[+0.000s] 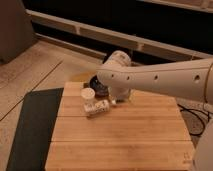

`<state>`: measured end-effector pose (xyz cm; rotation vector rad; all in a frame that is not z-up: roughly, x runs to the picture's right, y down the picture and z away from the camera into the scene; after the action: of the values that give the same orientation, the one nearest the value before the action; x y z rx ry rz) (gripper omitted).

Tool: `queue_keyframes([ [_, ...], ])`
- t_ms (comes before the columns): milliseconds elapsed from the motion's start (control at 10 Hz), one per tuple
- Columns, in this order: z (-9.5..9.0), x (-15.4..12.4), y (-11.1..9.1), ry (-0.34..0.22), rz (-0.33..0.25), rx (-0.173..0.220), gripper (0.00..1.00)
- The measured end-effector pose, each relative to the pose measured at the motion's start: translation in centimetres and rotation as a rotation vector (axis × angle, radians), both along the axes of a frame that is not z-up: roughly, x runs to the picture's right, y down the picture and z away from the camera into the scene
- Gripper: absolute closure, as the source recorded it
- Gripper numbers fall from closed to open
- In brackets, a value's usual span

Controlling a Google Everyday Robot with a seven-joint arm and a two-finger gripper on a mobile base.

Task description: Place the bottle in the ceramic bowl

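Note:
The bottle is small and cream-white and lies on its side on the wooden table, just in front of an upright cream cup. The dark glossy ceramic bowl stands right behind the cup, partly hidden by my white arm. My gripper hangs at the end of the arm, just to the right of the bottle and well above it. I see nothing held in it.
A black mat lies on the floor left of the table. Dark shelving and a rail run along the back. Cables lie on the floor at the right. My arm covers the table's back right.

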<state>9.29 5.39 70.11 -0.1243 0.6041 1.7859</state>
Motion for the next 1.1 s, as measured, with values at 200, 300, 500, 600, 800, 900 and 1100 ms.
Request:
queue_keyframes([
  [200,0.0,-0.2,0.0,-0.002,-0.003,-0.001,0.35],
  [300,0.0,-0.2,0.0,-0.003,-0.002,0.0,0.35],
  [500,0.4,-0.1,-0.2,-0.028,0.006,0.014,0.35],
  [600,1.0,0.1,-0.6,-0.052,0.006,0.026,0.35],
  [800,3.2,1.7,-1.7,-0.088,-0.018,0.046,0.35],
  [900,4.3,2.3,-2.0,-0.102,-0.034,0.047,0.35],
  [1100,7.2,2.8,-2.2,-0.128,-0.073,0.022,0.35],
])
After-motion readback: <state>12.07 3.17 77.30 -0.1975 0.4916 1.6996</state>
